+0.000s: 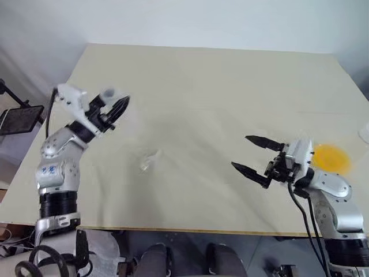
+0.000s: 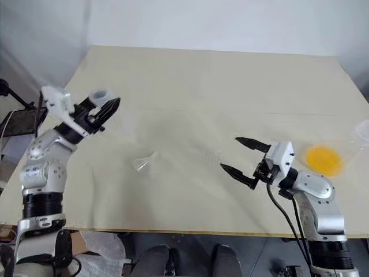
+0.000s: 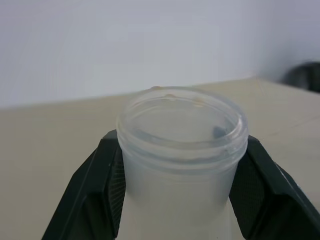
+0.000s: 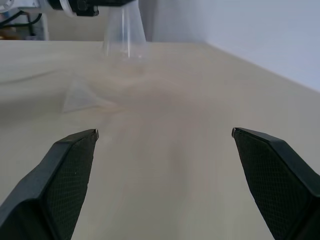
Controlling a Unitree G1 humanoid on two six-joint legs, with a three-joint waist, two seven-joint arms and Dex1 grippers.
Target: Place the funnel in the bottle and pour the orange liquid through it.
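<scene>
My left gripper is shut on the neck of the clear bottle, holding it upright over the table's left side. The bottle's open mouth points up above the fingers, and its flared body hangs below them. The clear funnel lies on its side on the table, left of centre, nearer the front edge than the bottle. My right gripper stands open and empty at the right, pointing left toward the funnel. The orange liquid sits in a clear vessel just behind my right wrist.
The beige table stretches wide between the arms. Another clear container shows at the table's right edge. A black screen on a stand is off the table to the left.
</scene>
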